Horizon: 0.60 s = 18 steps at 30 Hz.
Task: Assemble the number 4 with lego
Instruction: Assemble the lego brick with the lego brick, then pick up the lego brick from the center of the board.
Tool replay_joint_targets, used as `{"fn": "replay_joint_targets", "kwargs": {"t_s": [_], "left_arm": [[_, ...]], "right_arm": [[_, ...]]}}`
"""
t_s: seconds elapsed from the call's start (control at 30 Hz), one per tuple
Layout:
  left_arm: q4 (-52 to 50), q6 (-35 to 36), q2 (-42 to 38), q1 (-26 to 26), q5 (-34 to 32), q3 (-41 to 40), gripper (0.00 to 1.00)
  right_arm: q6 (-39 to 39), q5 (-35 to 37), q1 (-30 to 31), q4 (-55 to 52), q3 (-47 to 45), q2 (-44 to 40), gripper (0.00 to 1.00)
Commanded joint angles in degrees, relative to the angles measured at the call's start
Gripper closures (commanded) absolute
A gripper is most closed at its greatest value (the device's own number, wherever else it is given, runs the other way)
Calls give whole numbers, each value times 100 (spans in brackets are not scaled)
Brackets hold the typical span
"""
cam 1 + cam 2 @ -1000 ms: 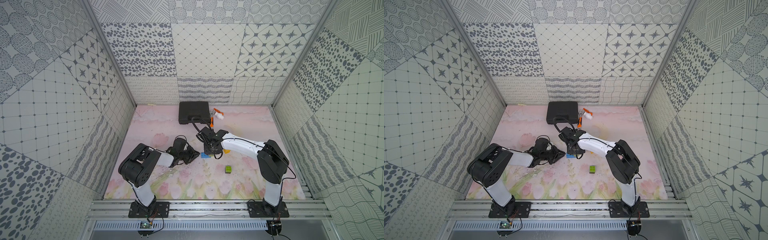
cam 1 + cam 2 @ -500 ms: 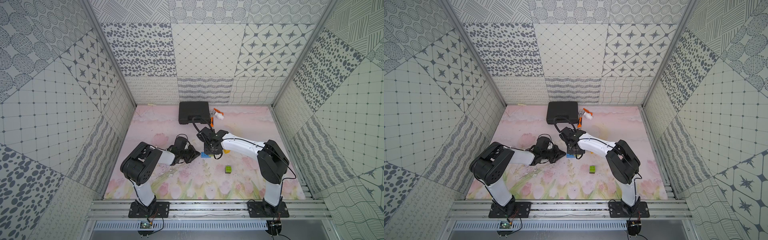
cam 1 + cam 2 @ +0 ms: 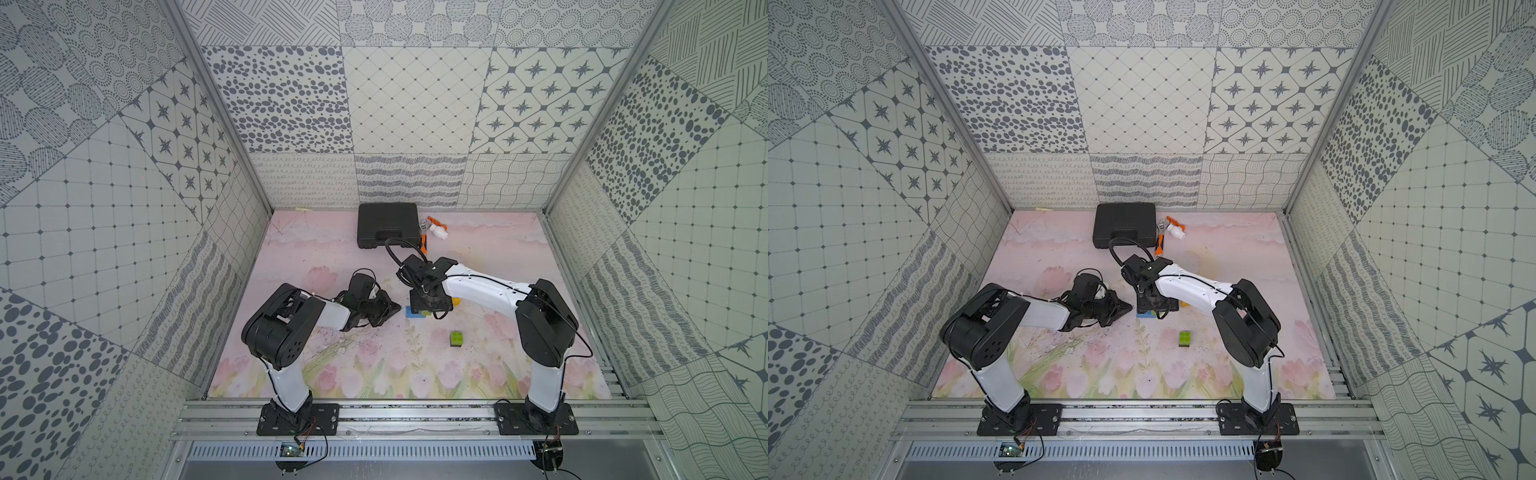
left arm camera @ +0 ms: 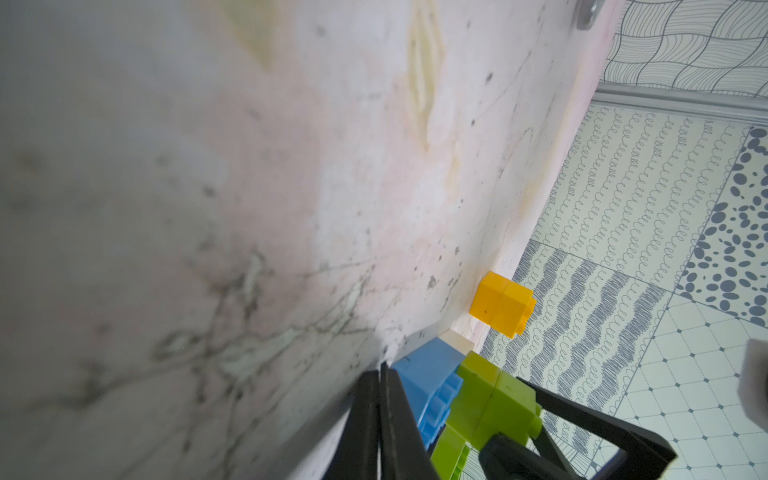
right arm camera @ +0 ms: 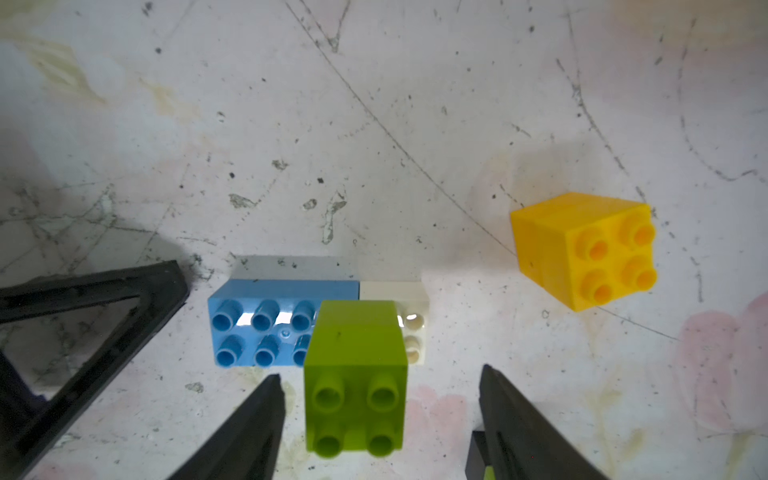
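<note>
My right gripper (image 5: 380,419) stands released around the green brick (image 5: 355,374), seated across the blue brick (image 5: 266,328) and white brick (image 5: 411,328). Left gripper (image 4: 380,415) is clenched empty beside blue. Lifting crooked could drag green loose.

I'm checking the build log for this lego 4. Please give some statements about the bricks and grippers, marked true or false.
1. The right gripper is open around the green brick. True.
2. The green brick sits on the blue brick and the white brick. True.
3. The yellow brick is joined to the blue brick. False: it lies apart.
4. The left gripper is open. False: it is shut.
</note>
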Motion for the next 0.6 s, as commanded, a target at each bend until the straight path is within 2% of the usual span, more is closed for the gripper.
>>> {"fn": "replay_joint_targets", "kwargs": {"t_s": [0.0, 0.17, 0.3, 0.57], "left_arm": [[-1767, 162, 148, -18, -637, -144, 92], [-1759, 184, 188, -21, -605, -108, 93], [-1688, 197, 171, -19, -595, -135, 93], [-1736, 298, 93, -19, -649, -118, 93]], "right_arm": [[-154, 129, 30, -141, 230, -439, 14], [119, 403, 23, -443, -371, -1323, 12], [194, -27, -26, -199, -1488, -1977, 14], [31, -360, -136, 76, -2109, -1847, 20]]}}
